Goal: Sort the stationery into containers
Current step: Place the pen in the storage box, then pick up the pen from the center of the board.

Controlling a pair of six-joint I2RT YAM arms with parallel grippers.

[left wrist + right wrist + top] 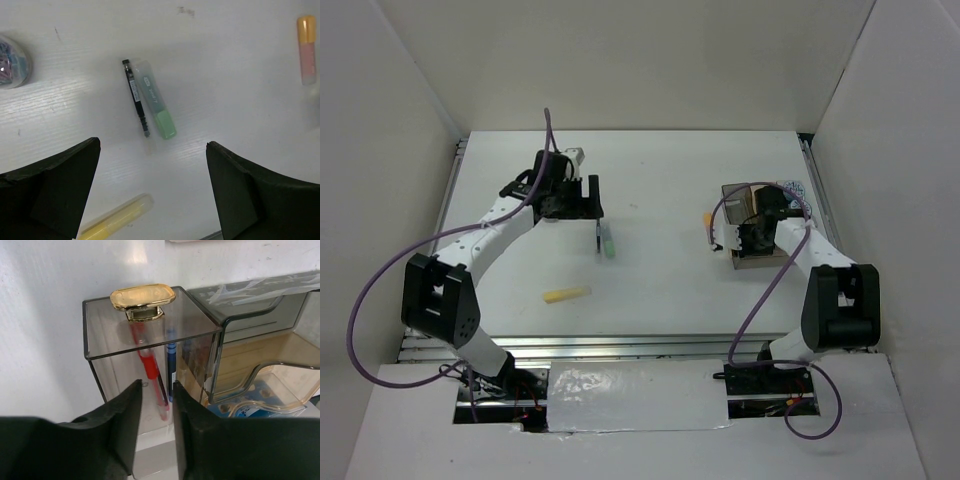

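Ahead of left gripper [152, 146], green highlighter [155, 106].

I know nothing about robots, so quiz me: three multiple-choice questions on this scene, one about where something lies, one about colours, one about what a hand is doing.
1. Where does the black pen lie?
A. across a yellow highlighter
B. right beside the green highlighter
C. inside a tape roll

2. Which colours are the two pens standing in the box?
A. green and orange
B. black and yellow
C. red and blue

3. How is the left hand?
A. open, holding nothing
B. shut on a pen
C. shut on a highlighter

1 B: the two lie side by side.
2 C: a red pen and a blue pen show through the tinted wall.
3 A: its fingers stand wide apart, gripping nothing.
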